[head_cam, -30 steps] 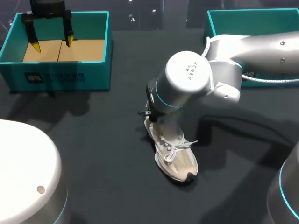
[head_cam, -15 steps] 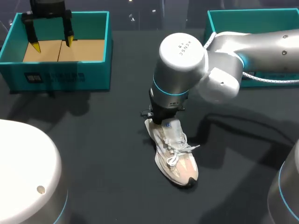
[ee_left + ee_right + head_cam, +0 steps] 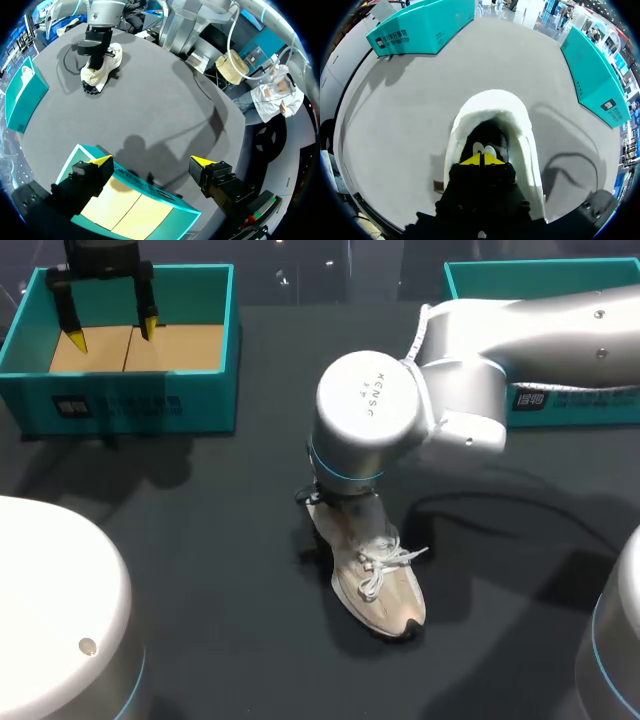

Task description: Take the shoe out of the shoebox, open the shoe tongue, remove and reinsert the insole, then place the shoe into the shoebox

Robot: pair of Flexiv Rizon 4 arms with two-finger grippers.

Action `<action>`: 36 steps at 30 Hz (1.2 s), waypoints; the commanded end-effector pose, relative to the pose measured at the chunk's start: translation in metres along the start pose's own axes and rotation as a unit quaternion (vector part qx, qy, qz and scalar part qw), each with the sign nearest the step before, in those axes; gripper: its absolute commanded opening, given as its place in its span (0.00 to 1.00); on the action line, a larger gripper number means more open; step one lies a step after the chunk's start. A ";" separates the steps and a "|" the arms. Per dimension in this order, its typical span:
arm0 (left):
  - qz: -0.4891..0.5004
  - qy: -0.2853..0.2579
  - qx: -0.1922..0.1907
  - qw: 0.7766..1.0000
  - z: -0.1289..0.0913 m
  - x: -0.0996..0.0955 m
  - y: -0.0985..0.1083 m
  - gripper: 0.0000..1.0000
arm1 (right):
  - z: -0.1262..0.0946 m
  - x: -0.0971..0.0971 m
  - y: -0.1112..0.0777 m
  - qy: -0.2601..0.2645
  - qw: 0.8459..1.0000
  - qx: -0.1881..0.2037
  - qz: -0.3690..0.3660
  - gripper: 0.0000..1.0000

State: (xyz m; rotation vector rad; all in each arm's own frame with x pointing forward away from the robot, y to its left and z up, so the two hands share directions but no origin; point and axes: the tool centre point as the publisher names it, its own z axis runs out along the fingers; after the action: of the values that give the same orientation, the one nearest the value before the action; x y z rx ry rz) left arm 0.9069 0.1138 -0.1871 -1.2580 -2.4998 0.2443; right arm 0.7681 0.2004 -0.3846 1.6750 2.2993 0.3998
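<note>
Shoe (image 3: 378, 578) opening holds right claw (image 3: 481, 160), tips pressed together.

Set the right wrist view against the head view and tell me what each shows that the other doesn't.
Only the right wrist view: the right gripper, yellow tips together, down inside the opening of the shoe, ringed by its white collar. Only the head view: the shoe's laces and toe, and the left gripper, open, over the left shoebox. Both: the shoe standing on the table, the left shoebox and the other teal box.
</note>
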 end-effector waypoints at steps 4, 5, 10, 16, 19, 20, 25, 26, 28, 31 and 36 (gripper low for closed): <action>0.000 0.000 -0.001 1.000 0.000 0.001 0.000 1.00 | -0.003 -0.013 0.013 0.021 0.999 -0.033 -0.022 0.00; 0.000 0.000 -0.001 1.000 0.000 0.001 0.000 1.00 | -0.002 -0.013 0.016 0.023 0.999 -0.035 -0.027 0.00; 0.000 0.000 -0.001 1.000 0.000 0.001 0.000 1.00 | 0.009 -0.014 0.024 0.054 0.996 -0.047 -0.055 0.00; 0.000 0.000 -0.001 1.000 0.000 0.001 0.000 1.00 | 0.023 -0.003 0.028 0.085 0.989 -0.039 -0.116 0.00; 0.000 0.000 -0.001 1.000 0.000 0.001 0.000 1.00 | 0.029 0.006 0.027 0.085 0.987 -0.014 -0.138 0.00; 0.000 0.000 -0.001 1.000 0.000 0.001 0.000 1.00 | 0.032 0.008 0.025 0.082 0.987 0.000 -0.140 0.00; 0.000 0.000 -0.001 1.000 0.000 0.001 0.000 1.00 | 0.048 0.017 0.004 0.081 0.988 0.057 -0.120 0.00; 0.000 0.000 -0.001 1.000 0.000 0.001 0.000 1.00 | 0.050 0.018 -0.004 0.080 0.988 0.072 -0.110 0.00; 0.000 0.000 -0.001 1.000 0.000 0.001 0.000 1.00 | 0.049 0.019 -0.014 0.078 0.988 0.084 -0.099 0.00; 0.000 0.000 -0.001 1.000 0.000 0.001 0.000 1.00 | 0.045 0.016 -0.031 0.070 0.989 0.103 -0.074 0.00; 0.000 0.000 -0.001 1.000 0.000 0.001 0.000 1.00 | 0.034 0.008 -0.050 0.048 0.991 0.123 -0.035 0.00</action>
State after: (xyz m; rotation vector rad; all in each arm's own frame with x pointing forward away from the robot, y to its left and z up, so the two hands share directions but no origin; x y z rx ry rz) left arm 0.9069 0.1138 -0.1871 -1.2580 -2.4997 0.2443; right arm 0.7611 0.2011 -0.4029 1.7052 2.5857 0.2039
